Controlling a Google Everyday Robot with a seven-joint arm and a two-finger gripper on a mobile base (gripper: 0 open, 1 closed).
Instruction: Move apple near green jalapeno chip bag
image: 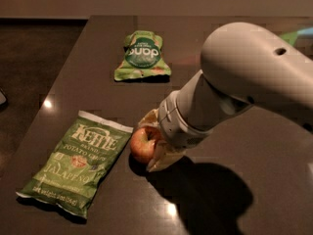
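Near the middle of the worktop (pixel 98 87) we see the claw (pixel 149 144) low over the surface, its two pale fingers (pixel 157 161) set on the far and near sides of the apple (pixel 142 143) and spreading apart. We cannot tell whether the apple rests on the worktop or hangs a little above it; a dark shadow lies under it and spreads to the right. Behind the claw, the thick grey-white arm (pixel 244 72) rises to the right and fills the upper right of the scene. Just left of the apple, close to it yet apart, lies the green jalapeno chip bag (pixel 78 163), flat and slanting toward the near left edge. Farther back, well apart from both, we see a smaller green pouch (pixel 143 57) lying flat.
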